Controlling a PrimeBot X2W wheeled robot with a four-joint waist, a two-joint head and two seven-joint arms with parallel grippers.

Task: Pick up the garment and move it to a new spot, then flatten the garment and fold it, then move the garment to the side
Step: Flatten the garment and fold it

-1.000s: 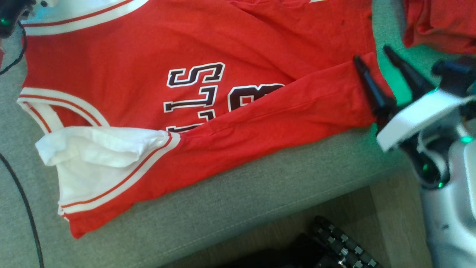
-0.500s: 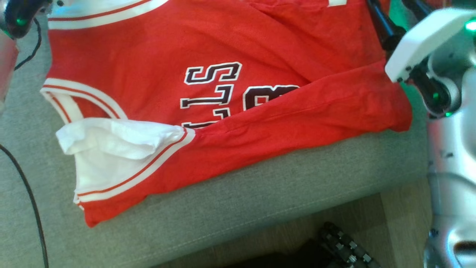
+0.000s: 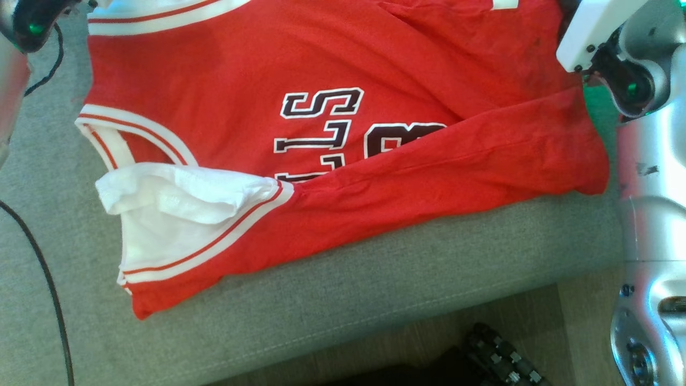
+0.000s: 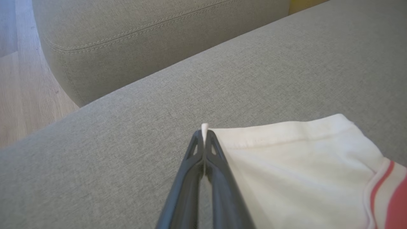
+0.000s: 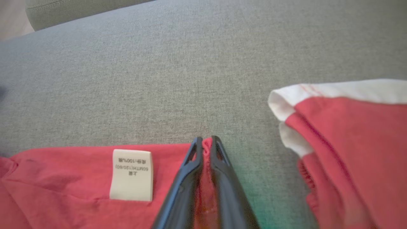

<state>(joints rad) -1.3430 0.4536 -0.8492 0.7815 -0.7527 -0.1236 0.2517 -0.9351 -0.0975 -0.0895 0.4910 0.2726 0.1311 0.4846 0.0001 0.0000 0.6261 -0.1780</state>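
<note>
At the far left a black cable [image 3: 40,279] runs across the grey sofa seat [image 3: 375,289]. The left gripper [image 4: 204,133] is closed, its two dark fingers pressed together on the corner of the garment's white trim, and a sliver of white cloth pokes out between the tips. The garment [image 3: 332,64], a red jersey with white and red striped bands, lies spread on the seat cushion near its front edge. Its near side is folded over onto the chest and partly covers the dark letters [image 3: 321,126] outlined in white. A white panel [image 3: 177,214] bunches at its lower left. Below the cushion's front edge is wooden floor [image 3: 536,316]. Toward the right, a white care label [image 5: 131,175] sits on the red cloth just beside the right gripper [image 5: 206,141], which is clamped on a red edge of the garment with cloth bunched between its fingers. Further right, apart from it, lies another red fold [image 5: 349,143] with a white band. Whether it belongs to the same garment cannot be told.
</note>
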